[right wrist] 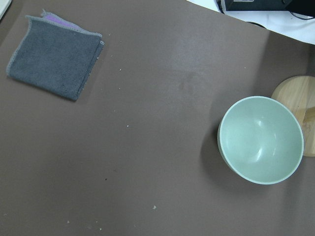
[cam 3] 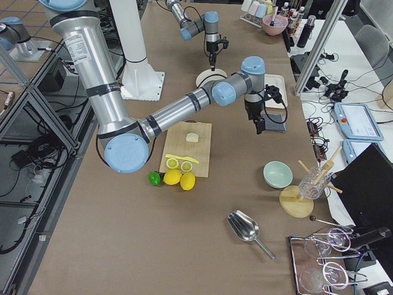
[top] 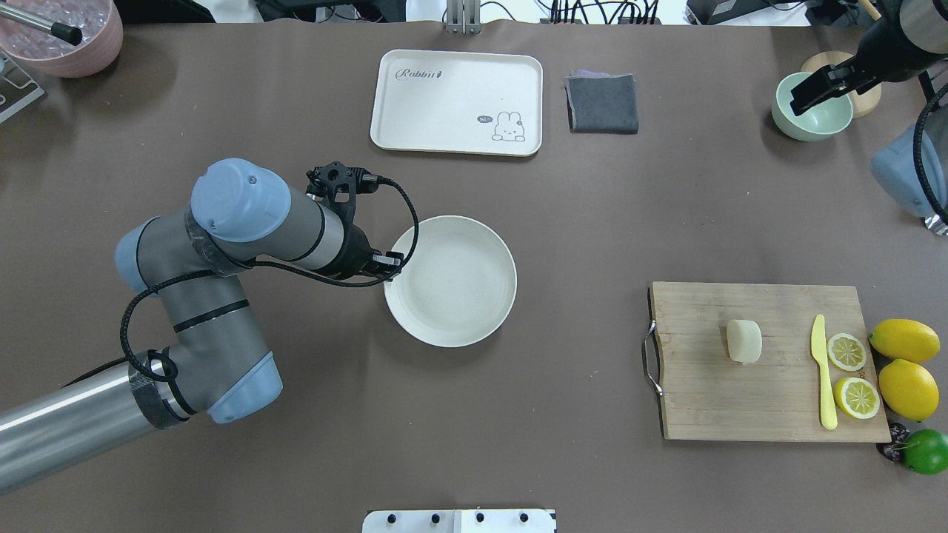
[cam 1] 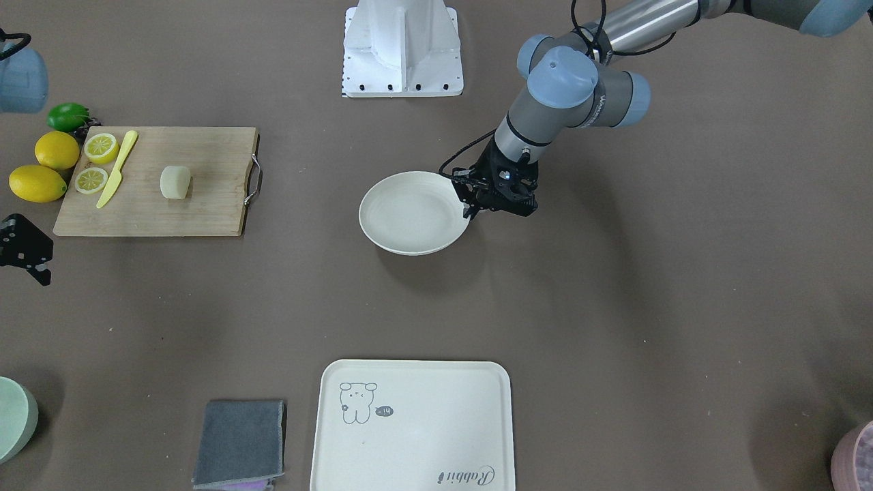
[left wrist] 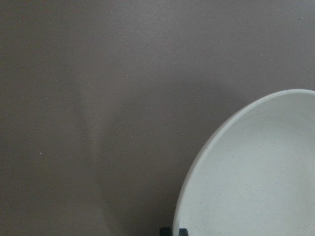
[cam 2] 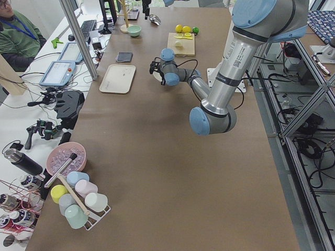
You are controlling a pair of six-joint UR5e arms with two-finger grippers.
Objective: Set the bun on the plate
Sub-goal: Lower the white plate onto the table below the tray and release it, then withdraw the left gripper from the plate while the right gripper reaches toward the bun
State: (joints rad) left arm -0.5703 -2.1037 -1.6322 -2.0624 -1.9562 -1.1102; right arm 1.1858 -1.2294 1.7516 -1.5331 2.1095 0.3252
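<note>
The bun (top: 743,341), a small pale cream lump, lies on the wooden cutting board (top: 740,392) at the right, also seen in the front view (cam 1: 175,183). The round off-white plate (top: 452,281) is held above mid-table and holds nothing. My left gripper (top: 391,265) is at the plate's left rim, and in the left wrist view its fingertips (left wrist: 166,231) sit close together over that rim, shut on it. My right gripper (top: 798,100) hovers far back right near a green bowl (top: 815,122), well away from the bun. No fingertips show in its wrist view, and it holds nothing.
On the board lie a yellow knife (top: 822,370) and two lemon halves (top: 846,352). Whole lemons (top: 905,340) and a lime (top: 926,450) sit beside it. A cream tray (top: 415,104) and a grey cloth (top: 603,104) lie at the far edge, and a pink bowl (top: 67,37) is at the far left.
</note>
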